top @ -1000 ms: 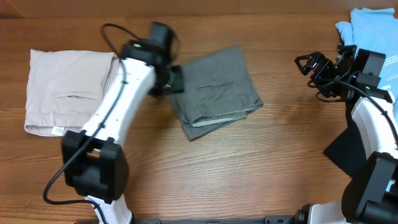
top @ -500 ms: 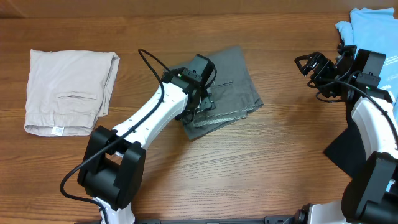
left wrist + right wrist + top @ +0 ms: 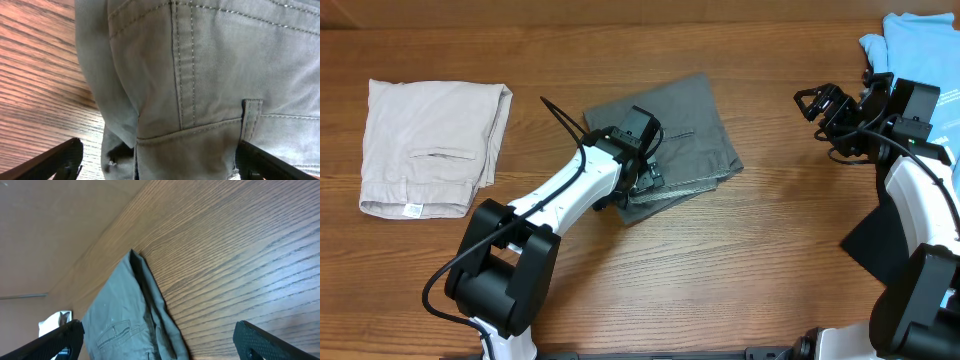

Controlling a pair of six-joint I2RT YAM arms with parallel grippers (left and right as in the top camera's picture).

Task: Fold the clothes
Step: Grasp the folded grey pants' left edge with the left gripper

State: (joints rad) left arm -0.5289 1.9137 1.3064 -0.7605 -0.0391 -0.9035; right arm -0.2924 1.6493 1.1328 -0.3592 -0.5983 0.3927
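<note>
A pair of dark grey shorts (image 3: 685, 120) is seen folded and lying flat near the middle of the wooden table (image 3: 770, 250), turned at a slant, with the layered edges shown along the lower right side and a slit pocket (image 3: 667, 135) facing up. The left gripper (image 3: 638, 172) is held low over the lower left part of these shorts; in the left wrist view its fingers (image 3: 67, 156) are spread wide to either side of the stitched fabric, and nothing is clamped between them. The right gripper (image 3: 820, 120) is held well apart from the shorts, toward the right side of the table, with its jaws spread wide and nothing held. A folded pair of beige shorts (image 3: 430, 145) with a white tag (image 3: 412, 210) is laid at the far left, and a light-blue shirt (image 3: 910, 45) is seen at the top right corner.
</note>
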